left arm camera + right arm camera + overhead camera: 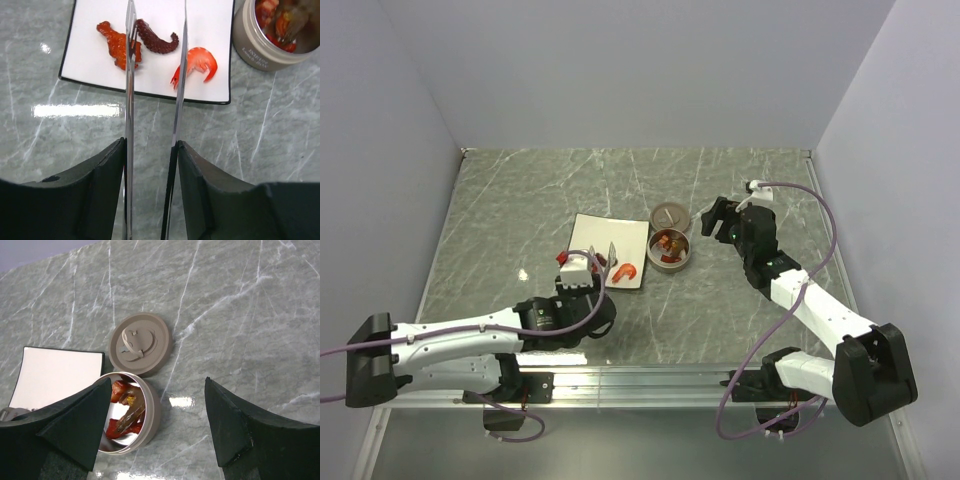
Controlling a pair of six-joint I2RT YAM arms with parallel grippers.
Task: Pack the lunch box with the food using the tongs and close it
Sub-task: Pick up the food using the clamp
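Lunch box (152, 417) round, metal, uncovered, red-orange food (121, 389) inside, greyish-brown lid (140, 344) beside

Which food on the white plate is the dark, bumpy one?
The middle piece: a dark maroon curled tentacle. The piece left of it is orange, and the shrimp on its right is bright red-orange.

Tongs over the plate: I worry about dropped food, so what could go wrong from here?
1. The tongs, held in the left gripper, have one tip over the orange piece, while the dark tentacle piece sits between the tips. Closing might pinch both pieces or flick one away.
2. The shrimp lies close to the near edge of the white plate, just outside the other tong arm. A sideways nudge could push it onto the table.
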